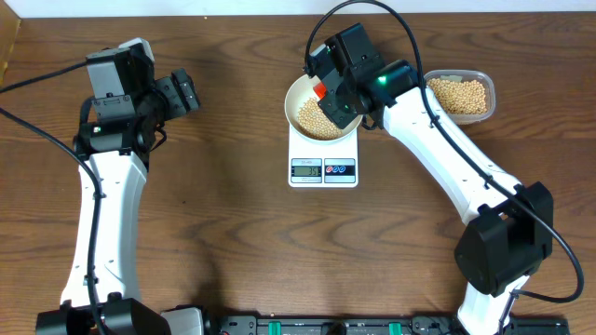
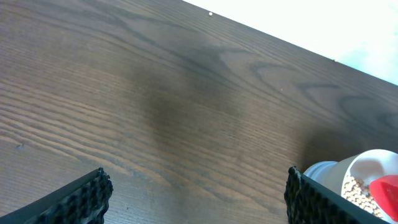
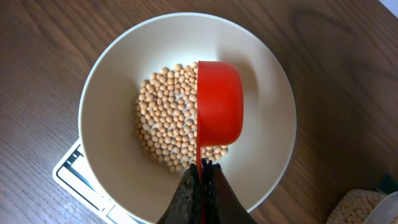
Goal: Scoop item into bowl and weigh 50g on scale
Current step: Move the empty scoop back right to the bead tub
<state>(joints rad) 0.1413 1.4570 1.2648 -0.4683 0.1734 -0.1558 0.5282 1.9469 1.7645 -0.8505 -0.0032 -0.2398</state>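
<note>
Pale-tan beans (image 3: pixel 163 127) lie heaped in the bottom of the white bowl (image 3: pixel 111 70), which sits squarely on top of the small white scale (image 1: pixel 323 171) near the middle of the wooden table (image 1: pixel 233 223). The scale's grey display (image 1: pixel 305 168) and three round buttons (image 1: pixel 339 168) face the robot's side, clear of the bowl; the digits are too small to read.

Directly above the scale, a red scoop (image 3: pixel 219 102) hangs inside the bowl's rim, its cup over the robot's-right half of the bean pile and its thin handle running back to the right gripper (image 3: pixel 202 180). That gripper's jaws are pressed together on the handle, pinching it between the fingertips. Whether the cup touches the beans cannot be told.

Just beside the scale on the right arm's side, and a little farther from the robot, stands a clear plastic tub (image 1: pixel 488 86) filled with more of the same beans, partly covered by the right arm that reaches across it.

Well apart from the scale on the other side, the left gripper (image 1: pixel 183 93) hovers over bare wood with its jaws spread wide and nothing between them. From its wrist camera, the bowl and the red scoop show only at the lower right edge.
</note>
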